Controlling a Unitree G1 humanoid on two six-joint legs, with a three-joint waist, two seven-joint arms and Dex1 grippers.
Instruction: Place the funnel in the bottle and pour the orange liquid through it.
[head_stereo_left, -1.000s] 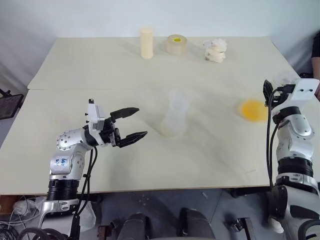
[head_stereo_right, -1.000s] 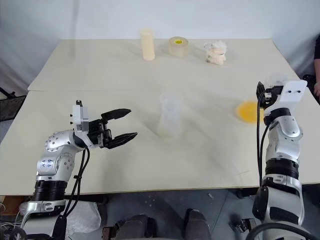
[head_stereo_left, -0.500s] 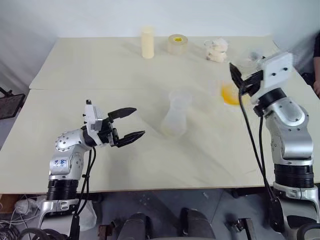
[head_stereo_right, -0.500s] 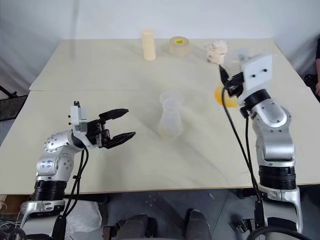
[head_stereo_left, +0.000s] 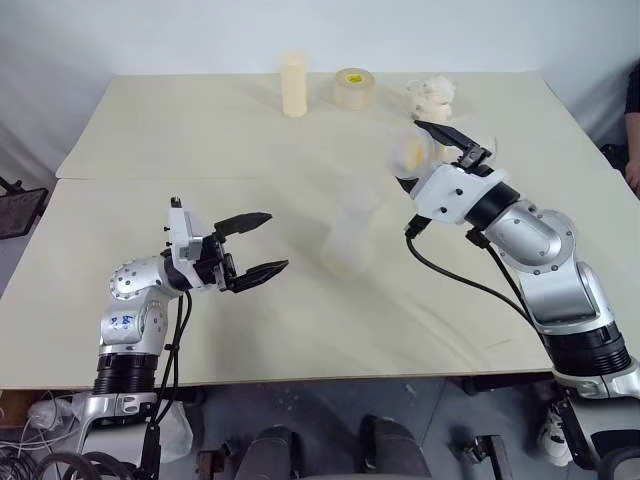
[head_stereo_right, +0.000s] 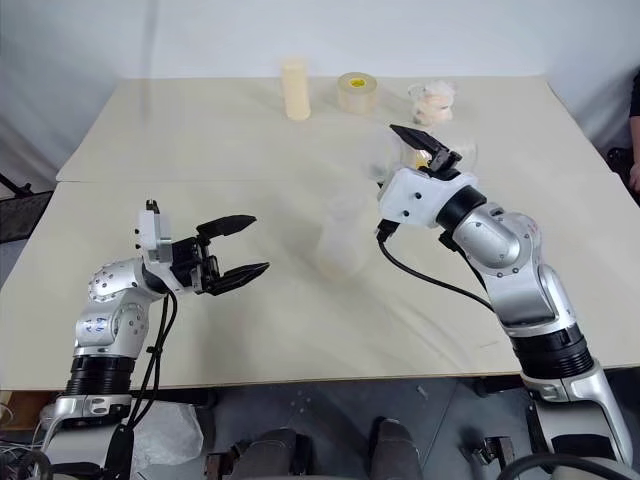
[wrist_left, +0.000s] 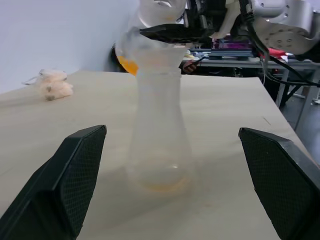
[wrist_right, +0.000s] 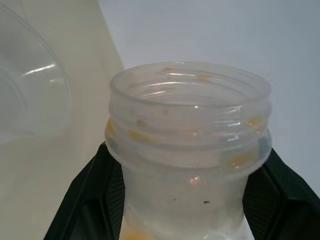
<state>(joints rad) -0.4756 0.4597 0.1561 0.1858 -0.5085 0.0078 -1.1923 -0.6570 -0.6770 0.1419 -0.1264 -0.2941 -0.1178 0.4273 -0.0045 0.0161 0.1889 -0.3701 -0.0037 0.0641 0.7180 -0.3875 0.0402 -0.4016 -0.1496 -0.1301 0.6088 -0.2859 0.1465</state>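
Near the bottle's (wrist_left: 160, 130) mouth, the right gripper (head_stereo_right: 428, 148) clamps the flask (wrist_right: 190, 150), probably light, stiff and slippery, by its threaded neck, while the left gripper (head_stereo_left: 272, 240) gapes beside the bottle.

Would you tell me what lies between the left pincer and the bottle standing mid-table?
Only bare tabletop, seen in the left eye view, lies between the open left pincer and the bottle.
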